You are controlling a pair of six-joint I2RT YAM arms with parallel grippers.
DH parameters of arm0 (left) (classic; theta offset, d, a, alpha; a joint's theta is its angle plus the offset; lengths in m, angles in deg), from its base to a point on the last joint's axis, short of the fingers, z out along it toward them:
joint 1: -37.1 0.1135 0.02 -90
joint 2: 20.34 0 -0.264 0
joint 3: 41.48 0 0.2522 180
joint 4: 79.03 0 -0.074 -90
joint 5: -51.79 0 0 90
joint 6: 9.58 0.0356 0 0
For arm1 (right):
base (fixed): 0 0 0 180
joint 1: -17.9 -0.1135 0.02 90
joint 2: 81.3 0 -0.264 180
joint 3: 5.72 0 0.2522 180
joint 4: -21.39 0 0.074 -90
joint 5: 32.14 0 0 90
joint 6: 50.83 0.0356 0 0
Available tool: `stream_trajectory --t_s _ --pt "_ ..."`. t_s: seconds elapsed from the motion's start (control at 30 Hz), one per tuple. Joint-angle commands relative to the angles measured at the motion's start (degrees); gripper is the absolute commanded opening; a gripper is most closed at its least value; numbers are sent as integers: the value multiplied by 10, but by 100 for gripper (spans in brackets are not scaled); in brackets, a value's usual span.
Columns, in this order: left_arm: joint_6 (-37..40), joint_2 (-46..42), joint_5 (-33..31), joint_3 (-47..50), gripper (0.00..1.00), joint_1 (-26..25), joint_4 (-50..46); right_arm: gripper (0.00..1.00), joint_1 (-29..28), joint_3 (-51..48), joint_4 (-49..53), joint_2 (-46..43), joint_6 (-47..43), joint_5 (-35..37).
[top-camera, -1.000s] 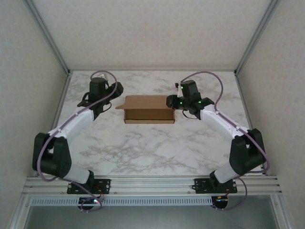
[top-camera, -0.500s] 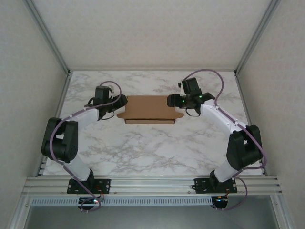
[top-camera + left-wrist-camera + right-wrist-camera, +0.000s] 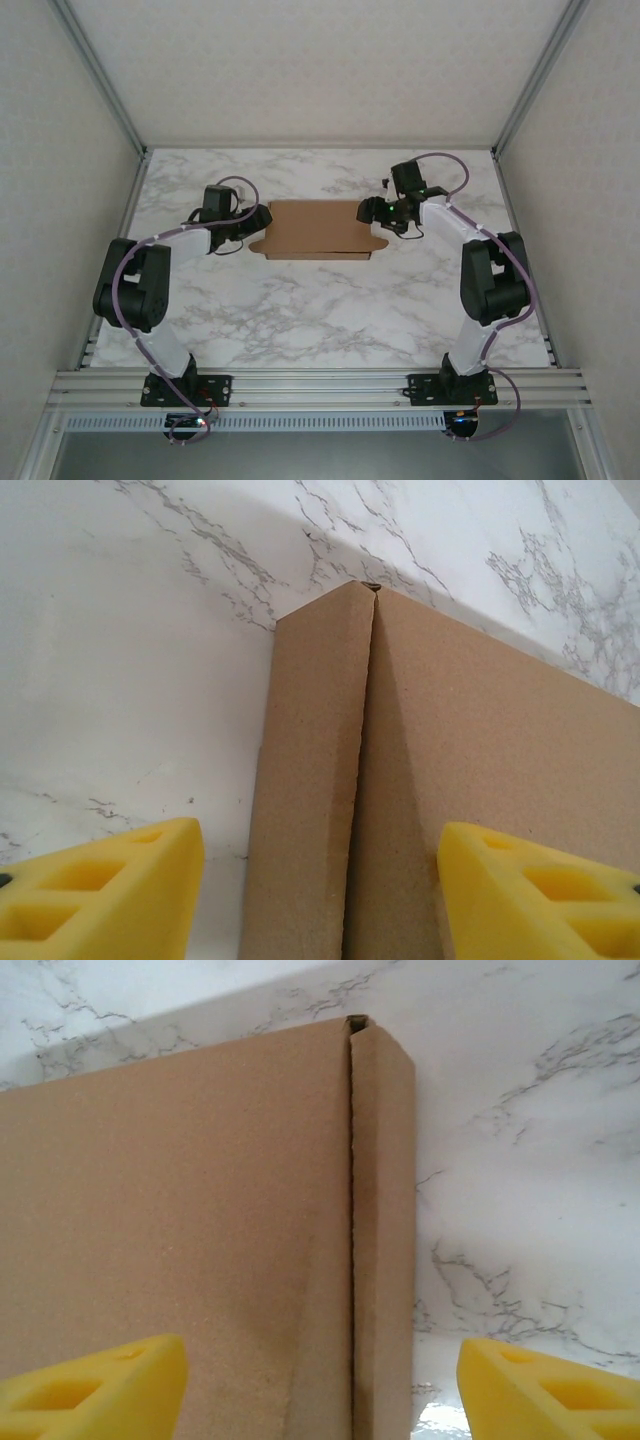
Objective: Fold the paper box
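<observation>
Now: box (image 3: 315,228) flanked at both ends

From my seat, the left gripper (image 3: 256,222) stands open at the box's left edge, with one yellow finger (image 3: 100,890) over the marble table (image 3: 300,310) and the other over cardboard. The box lies low on the table's far half. The right gripper (image 3: 368,213) is likewise spread wide, straddling the right edge.

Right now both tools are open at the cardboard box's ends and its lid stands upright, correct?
No: the lid of the cardboard box is folded down flat, as the top external view shows. The left tool and right tool are open at its ends.
</observation>
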State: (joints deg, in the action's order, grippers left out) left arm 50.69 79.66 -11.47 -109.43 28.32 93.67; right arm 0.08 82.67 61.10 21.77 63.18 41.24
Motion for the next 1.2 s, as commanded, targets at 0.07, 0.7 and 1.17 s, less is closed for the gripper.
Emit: stream_trajectory --t_s 0.07,0.7,1.17 --pt "6 25 15 -2 63 3 -1 69 -1 -17 -12 16 9 -25" --pt "14 -22 -35 16 58 2 13 51 0 -54 -30 30 12 -3" --pt "20 21 30 6 56 -20 22 48 0 -52 -29 41 11 -4"
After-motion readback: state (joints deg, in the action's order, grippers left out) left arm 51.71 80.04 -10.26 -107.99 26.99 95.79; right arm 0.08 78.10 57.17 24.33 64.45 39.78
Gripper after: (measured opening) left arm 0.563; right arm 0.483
